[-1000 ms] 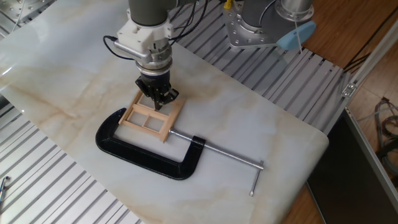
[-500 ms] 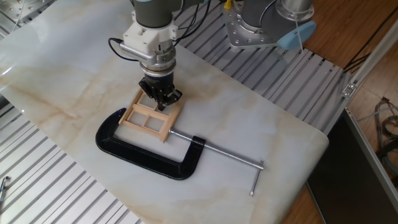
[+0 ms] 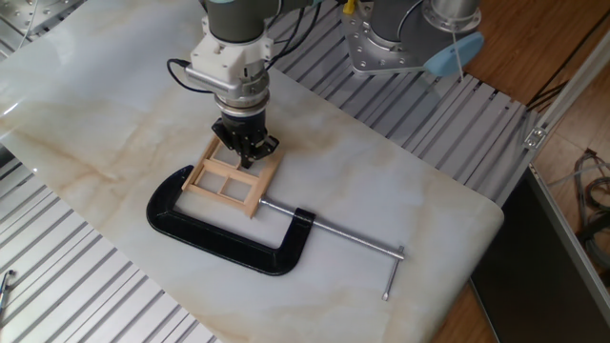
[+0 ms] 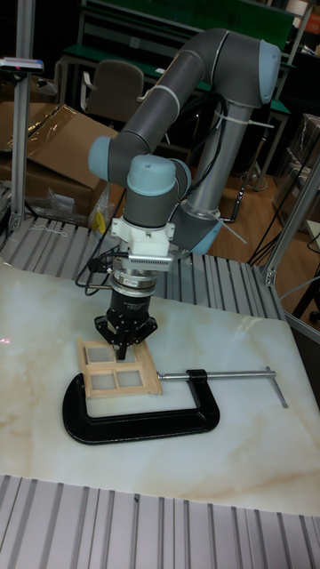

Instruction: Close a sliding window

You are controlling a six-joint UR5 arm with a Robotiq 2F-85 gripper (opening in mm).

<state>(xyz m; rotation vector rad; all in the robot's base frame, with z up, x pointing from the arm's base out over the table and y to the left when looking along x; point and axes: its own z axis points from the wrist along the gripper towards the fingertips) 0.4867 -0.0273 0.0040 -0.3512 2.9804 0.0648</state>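
- Our black two-finger gripper [image 3: 246, 150] sits directly over the small light-wood sliding window [image 3: 232, 177], at its far edge.
- Whether its fingers pinch the frame, we cannot tell.

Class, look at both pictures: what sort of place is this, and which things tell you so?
Probably a robotics lab or workshop: a grey robot arm on a marble-topped table, cardboard boxes and green shelving behind.

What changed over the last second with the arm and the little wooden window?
The gripper barely moved, staying low at the sliding window. Its fingers took hold of nothing new that shows. The window and C-clamp lie as before.
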